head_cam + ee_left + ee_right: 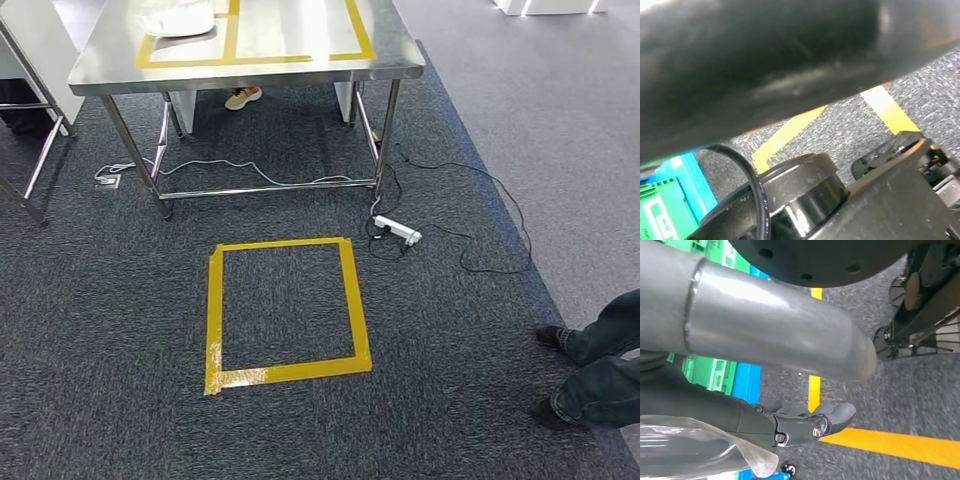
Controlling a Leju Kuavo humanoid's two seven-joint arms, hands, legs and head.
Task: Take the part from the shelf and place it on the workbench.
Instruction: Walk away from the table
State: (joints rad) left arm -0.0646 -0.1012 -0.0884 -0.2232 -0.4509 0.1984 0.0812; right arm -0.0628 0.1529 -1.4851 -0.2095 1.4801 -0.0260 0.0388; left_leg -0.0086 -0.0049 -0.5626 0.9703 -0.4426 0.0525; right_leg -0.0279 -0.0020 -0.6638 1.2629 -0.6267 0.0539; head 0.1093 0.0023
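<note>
The right hand grips a metal part, partly cut off; left hand's state unclear.

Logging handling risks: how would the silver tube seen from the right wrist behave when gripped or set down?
The silver tube looks like welded metal, with a seam showing, so it is probably stiff and fairly heavy. Its smooth sheen suggests it could slip. Being round, it may roll on the polished workbench.

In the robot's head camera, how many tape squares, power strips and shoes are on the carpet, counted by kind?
Yellow tape square: 1
White power strip: 1
Shoes: 3 (tan shoe, dark shoes)
Total: 5
</note>
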